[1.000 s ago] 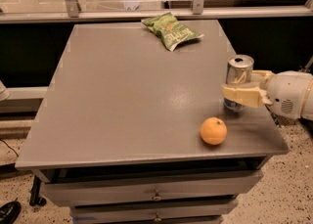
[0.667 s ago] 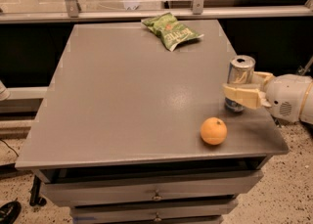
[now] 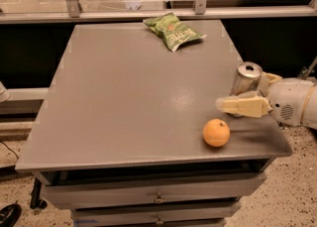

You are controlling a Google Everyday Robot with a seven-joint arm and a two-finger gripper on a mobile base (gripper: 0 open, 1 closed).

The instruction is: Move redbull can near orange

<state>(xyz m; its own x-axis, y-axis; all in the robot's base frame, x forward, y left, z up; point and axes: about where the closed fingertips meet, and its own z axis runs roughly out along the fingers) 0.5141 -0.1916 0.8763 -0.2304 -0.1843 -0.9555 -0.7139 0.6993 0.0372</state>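
Note:
The redbull can (image 3: 246, 76) is a silver can standing upright near the right edge of the grey table (image 3: 129, 97). My gripper (image 3: 242, 92) reaches in from the right and is open around the can. One cream finger (image 3: 243, 106) crosses the front of the can's lower part and hides its markings. The other finger (image 3: 271, 78) shows behind it. The orange (image 3: 216, 132) lies on the table just in front of the can and a little to its left, about a hand's width away and not touching it.
A green chip bag (image 3: 172, 31) lies at the table's far edge. The table's right edge and front edge (image 3: 148, 159) run close to the can and orange. Drawers sit below the front edge. A rail and glass stand behind the table.
My gripper and the can have shifted slightly toward the front of the table, closer to the orange. The orange and chip bag have not moved.

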